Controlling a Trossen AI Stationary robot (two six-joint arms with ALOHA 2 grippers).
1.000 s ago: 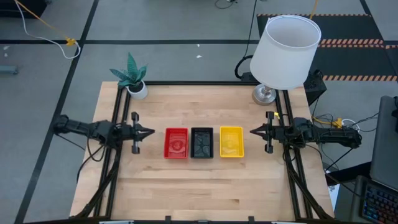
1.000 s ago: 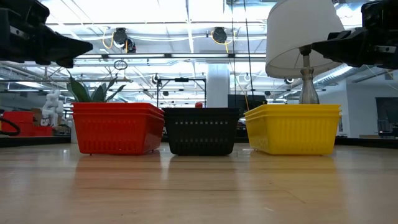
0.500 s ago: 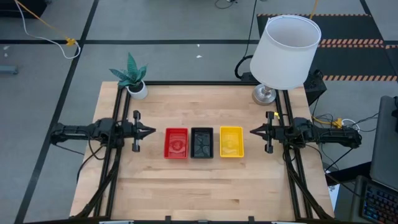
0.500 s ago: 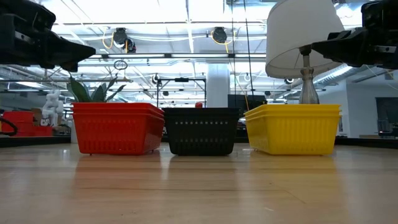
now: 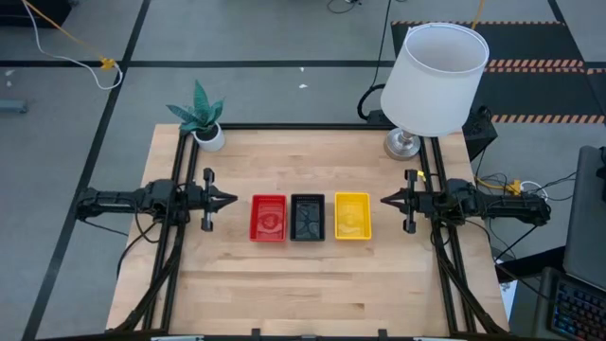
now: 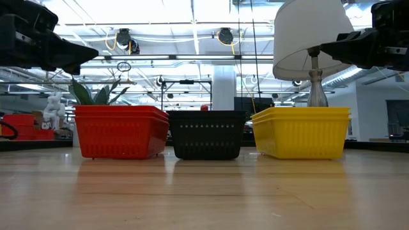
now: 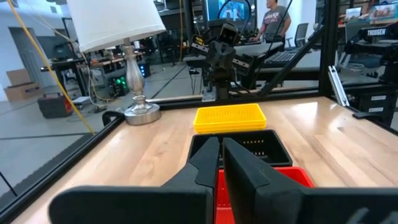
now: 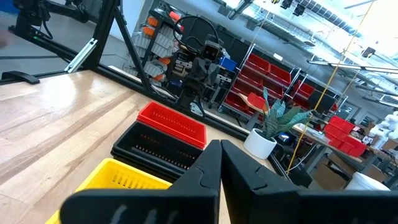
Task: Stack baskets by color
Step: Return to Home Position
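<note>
Three stacks of baskets stand side by side in a row at the table's middle, their bases on the wood: red [image 5: 268, 217], black [image 5: 308, 217], yellow [image 5: 352, 216]. The low view shows the red stack [image 6: 118, 131] and the yellow stack [image 6: 300, 131] with nested rims. My left gripper [image 5: 233, 201] is shut and hovers level to the left of the red stack, pointing at it. It holds nothing. My right gripper [image 5: 383, 200] is shut and hovers level to the right of the yellow stack, also with nothing in it.
A white-shaded lamp [image 5: 434, 80] stands at the far right corner and a small potted plant [image 5: 201, 118] at the far left. Black frame rails [image 5: 176, 265] run along both sides. Bare wood lies toward the near edge. A person [image 7: 272, 15] stands in the room beyond.
My left arm has swung about its base in the first half second: its rear part has moved toward the table's near edge, and the arm now lies straight across, pointing at the red stack. The baskets and my right arm have kept still.
</note>
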